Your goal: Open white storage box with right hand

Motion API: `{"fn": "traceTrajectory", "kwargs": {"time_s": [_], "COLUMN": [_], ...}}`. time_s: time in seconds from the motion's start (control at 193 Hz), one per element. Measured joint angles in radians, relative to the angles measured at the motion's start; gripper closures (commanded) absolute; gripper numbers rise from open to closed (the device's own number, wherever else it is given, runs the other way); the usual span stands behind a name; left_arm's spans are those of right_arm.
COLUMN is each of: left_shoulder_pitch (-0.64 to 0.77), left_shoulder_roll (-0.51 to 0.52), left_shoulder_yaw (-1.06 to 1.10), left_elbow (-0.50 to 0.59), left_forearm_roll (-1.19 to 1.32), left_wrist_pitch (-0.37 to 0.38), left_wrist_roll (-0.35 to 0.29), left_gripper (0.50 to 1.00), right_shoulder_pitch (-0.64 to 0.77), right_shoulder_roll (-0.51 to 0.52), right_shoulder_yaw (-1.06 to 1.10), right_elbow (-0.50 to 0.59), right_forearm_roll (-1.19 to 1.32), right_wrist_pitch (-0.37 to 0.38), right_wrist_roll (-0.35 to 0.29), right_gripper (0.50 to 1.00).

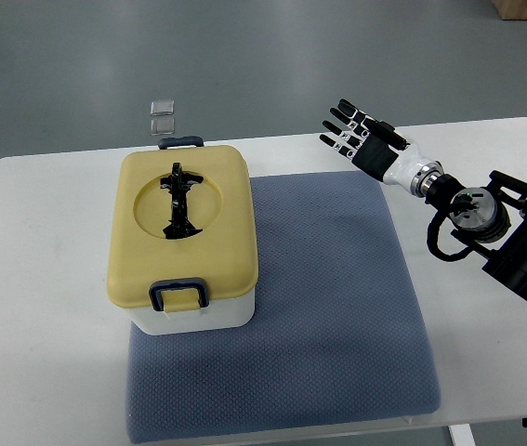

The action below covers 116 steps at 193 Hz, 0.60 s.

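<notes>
The blue mat (337,307) carries the white storage box (184,242) at its left, lid (181,223) latched, while the right hand (361,135) hovers well apart, fingers spread and empty; a sideways reach may shove the box before unclipping its front latch (179,295).

We find no text, label, brand, number or sign that can be read anywhere in this view. The box (182,237) shows only a plain yellow lid and white walls, with no print on either. The mat (337,307) and the counter (40,279) are bare of marks. The right hand (360,137) and its arm carry no lettering we can make out.
</notes>
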Motion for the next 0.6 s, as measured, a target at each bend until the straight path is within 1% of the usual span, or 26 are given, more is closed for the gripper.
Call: {"fn": "traceTrajectory", "kwargs": {"time_s": [0.109, 0.228, 0.306, 0.363, 0.533, 0.601], "left_shoulder_pitch": [0.000, 0.000, 0.000, 0.000, 0.000, 0.000], "left_shoulder_roll": [0.000, 0.000, 0.000, 0.000, 0.000, 0.000], "left_shoulder_yaw": [0.001, 0.000, 0.000, 0.000, 0.001, 0.001], "left_elbow": [0.001, 0.000, 0.000, 0.000, 0.000, 0.000], "left_forearm_roll": [0.000, 0.000, 0.000, 0.000, 0.000, 0.000], "left_wrist_pitch": [0.000, 0.000, 0.000, 0.000, 0.000, 0.000], "left_wrist_roll": [0.000, 0.000, 0.000, 0.000, 0.000, 0.000], "left_gripper": [0.500, 0.500, 0.500, 0.500, 0.500, 0.500], "right_shoulder_pitch": [0.012, 0.014, 0.014, 0.014, 0.014, 0.026], "right_shoulder_roll": [-0.004, -0.017, -0.020, -0.020, -0.021, -0.022], "right_shoulder_yaw": [0.037, 0.043, 0.030, 0.024, 0.033, 0.037], "right_elbow": [0.001, 0.002, 0.002, 0.002, 0.002, 0.001], "right_forearm_roll": [-0.002, -0.008, -0.028, -0.072, -0.229, -0.241], "right_wrist_pitch": [0.013, 0.064, 0.072, 0.055, -0.038, -0.052], "right_wrist_roll": [0.001, -0.007, -0.013, -0.014, -0.014, -0.011], "right_gripper": [0.568, 0.568, 0.568, 0.568, 0.568, 0.568]}}
